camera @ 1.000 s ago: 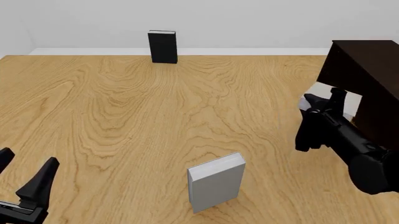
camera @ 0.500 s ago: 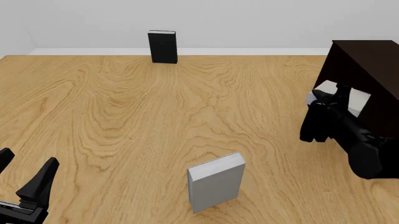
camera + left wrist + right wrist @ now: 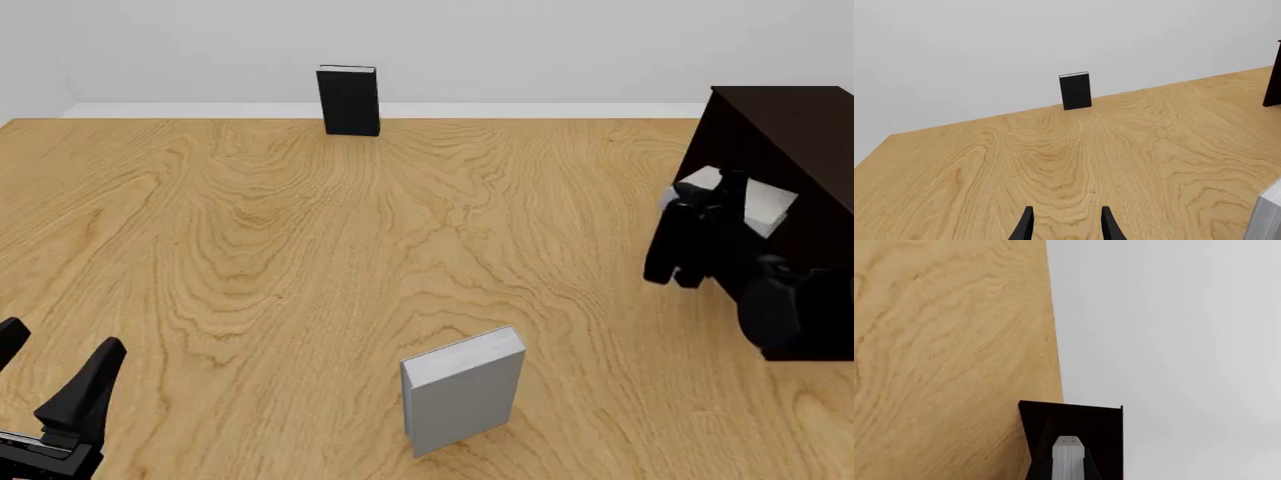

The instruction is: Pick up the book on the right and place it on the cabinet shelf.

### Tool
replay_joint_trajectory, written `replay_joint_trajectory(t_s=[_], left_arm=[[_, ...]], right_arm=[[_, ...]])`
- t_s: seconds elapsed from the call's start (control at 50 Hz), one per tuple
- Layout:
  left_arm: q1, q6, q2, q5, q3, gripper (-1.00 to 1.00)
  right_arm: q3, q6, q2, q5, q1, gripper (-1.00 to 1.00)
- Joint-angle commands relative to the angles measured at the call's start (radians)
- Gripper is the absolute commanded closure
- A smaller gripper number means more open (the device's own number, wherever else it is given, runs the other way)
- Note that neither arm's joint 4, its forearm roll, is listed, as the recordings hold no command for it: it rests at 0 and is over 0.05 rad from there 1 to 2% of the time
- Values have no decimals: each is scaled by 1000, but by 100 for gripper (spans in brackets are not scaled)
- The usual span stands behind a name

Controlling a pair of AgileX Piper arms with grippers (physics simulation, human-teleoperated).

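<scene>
My right gripper [image 3: 722,203] is shut on the light-grey book [image 3: 763,205] and holds it raised against the open front of the very dark brown cabinet [image 3: 787,140] at the right edge. I cannot tell whether the book touches a shelf board. In the right wrist view the book [image 3: 1069,456] shows end-on between the dark fingers [image 3: 1043,470], with the cabinet [image 3: 1077,417] right behind it. My left gripper [image 3: 60,345] is open and empty near the front left corner; its open fingertips [image 3: 1026,222] show in the left wrist view.
A second light-grey book [image 3: 463,390] stands upright at the front middle of the wooden table [image 3: 267,250]; its edge shows in the left wrist view [image 3: 1267,215]. A smaller black book [image 3: 348,100] stands at the far edge by the wall, also in the left wrist view [image 3: 1075,90].
My right gripper has carried the grey book to the right and a little away, closer into the cabinet's front. The left arm and the other books have not moved.
</scene>
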Motion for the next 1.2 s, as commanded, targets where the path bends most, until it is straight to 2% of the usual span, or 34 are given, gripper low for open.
replay_joint_trajectory(t_s=[0.02,0.68,1.04,1.2], left_arm=[[3,1,0,2,0,-100],[9,11,-2,9,0,-100],[10,10,-1,10,0,-100],[9,11,-1,12,0,-100]], right_arm=[[-58,13,40,-2,-22,100],[-155,31,146,-12,-122,100],[-216,40,190,-12,-119,100],[-232,27,204,11,-135,100]])
